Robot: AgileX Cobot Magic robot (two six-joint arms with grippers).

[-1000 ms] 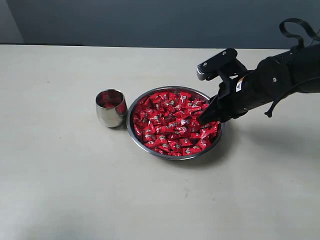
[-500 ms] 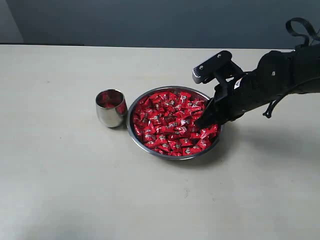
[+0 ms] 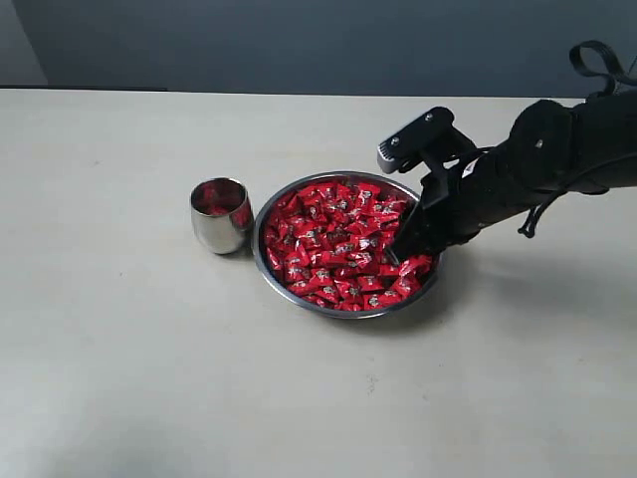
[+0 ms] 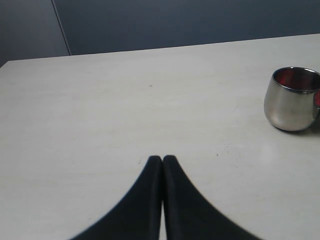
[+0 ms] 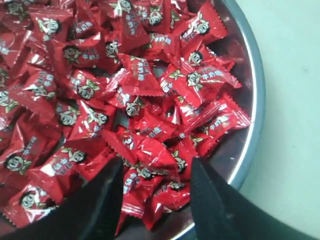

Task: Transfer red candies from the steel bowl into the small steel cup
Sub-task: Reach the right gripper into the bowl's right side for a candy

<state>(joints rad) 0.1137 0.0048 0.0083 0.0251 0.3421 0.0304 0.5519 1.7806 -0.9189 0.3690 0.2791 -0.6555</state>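
Observation:
The steel bowl sits mid-table, heaped with red candies. Just left of it stands the small steel cup, showing red inside; the left wrist view also shows the small steel cup. My right gripper is open and dipped into the right side of the bowl. In the right wrist view its fingers straddle several red candies close to the steel bowl's rim, tips down among the wrappers. My left gripper is shut and empty, well above bare table, away from the cup.
The pale table spreads round the bowl and cup. A dark wall runs along its far edge. My right arm reaches in from the right, above the table.
My right gripper has moved left and down, further into the candies on the bowl's right side. The cup, the bowl and the left side have not moved.

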